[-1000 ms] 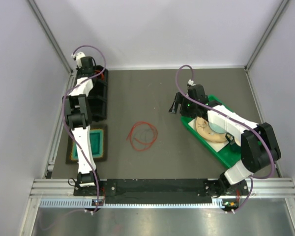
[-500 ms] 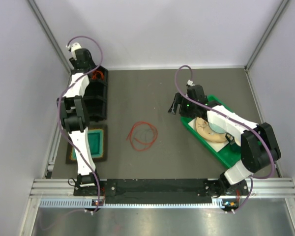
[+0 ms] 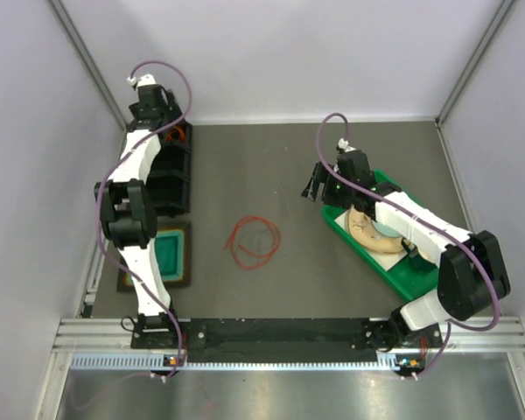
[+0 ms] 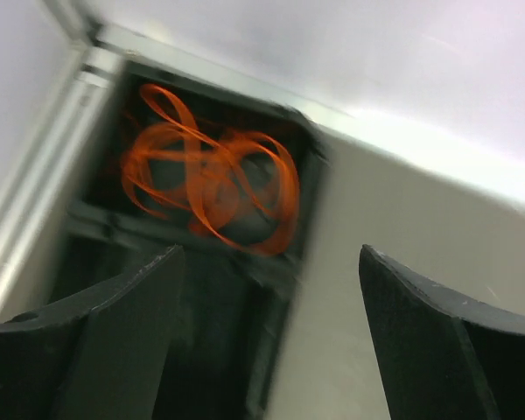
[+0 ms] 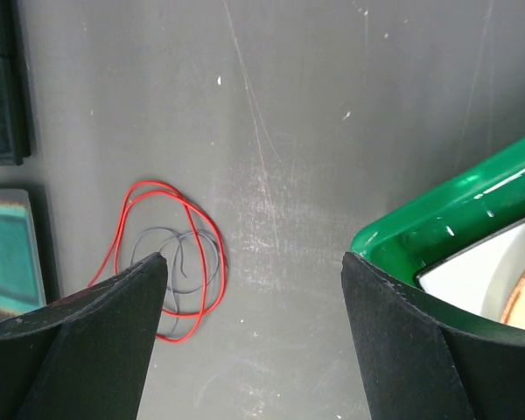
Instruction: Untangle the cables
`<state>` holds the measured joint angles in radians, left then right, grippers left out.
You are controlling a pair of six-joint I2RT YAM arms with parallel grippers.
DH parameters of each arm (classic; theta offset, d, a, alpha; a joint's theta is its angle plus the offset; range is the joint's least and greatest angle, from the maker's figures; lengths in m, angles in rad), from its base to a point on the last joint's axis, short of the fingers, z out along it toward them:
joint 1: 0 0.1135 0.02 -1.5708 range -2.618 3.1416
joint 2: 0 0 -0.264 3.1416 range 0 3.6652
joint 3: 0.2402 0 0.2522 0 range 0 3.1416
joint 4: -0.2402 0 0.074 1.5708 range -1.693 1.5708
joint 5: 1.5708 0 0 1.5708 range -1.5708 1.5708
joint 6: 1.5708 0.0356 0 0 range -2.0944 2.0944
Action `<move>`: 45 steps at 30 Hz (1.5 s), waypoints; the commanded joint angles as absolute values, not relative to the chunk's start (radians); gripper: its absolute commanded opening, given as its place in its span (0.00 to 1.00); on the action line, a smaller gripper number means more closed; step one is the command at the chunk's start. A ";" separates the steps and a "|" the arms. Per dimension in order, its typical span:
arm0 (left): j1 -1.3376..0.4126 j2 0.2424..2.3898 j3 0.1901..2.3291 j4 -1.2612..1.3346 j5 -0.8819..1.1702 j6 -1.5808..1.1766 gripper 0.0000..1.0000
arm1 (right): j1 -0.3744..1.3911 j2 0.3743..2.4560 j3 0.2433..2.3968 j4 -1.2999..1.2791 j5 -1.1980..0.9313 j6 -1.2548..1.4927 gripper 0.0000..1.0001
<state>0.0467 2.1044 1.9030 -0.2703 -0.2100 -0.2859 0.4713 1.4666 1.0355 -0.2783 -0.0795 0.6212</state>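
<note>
Top view: red-and-dark cables (image 3: pixel 253 241) are left looped in the middle of the table (image 3: pixel 271 166). Left wrist: left pincer (image 4: pixel 269 258) is spread, nothing pinched, and orange cables (image 4: pixel 210 179) are heaped in a black bin (image 4: pixel 219 306) beyond it. Right wrist: right pincer (image 5: pixel 254 261) is spread too, empty, above the table.

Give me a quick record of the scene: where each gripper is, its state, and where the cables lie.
left gripper: open, empty, above the far compartment of the black organizer
right gripper: open, empty, over the table beside the green tray
orange cables: bundled in that far compartment
red and dark cables: looped together on the table, mid-workspace
</note>
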 commanded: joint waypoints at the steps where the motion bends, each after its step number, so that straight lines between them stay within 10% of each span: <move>1: -0.080 1.855 1.743 -0.337 -0.161 -0.245 0.86 | 0.480 1.401 1.025 -0.279 -0.034 0.612 0.80; 25: -0.489 1.554 0.980 -0.431 -0.100 -0.480 0.84 | 0.509 1.292 0.969 -0.321 0.003 0.603 0.80; 38: -0.528 1.652 0.953 -0.451 -0.207 -0.550 0.63 | 0.528 1.262 0.951 -0.333 0.026 0.615 0.80; 45: -0.529 1.672 0.927 -0.457 -0.258 -0.594 0.35 | 0.532 1.241 0.937 -0.337 0.029 0.618 0.80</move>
<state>-0.5262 1.6524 0.9497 -0.4561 -0.2043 -0.5510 0.5175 1.2846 0.9421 -0.3450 0.0147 0.6079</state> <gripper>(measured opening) 0.406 0.803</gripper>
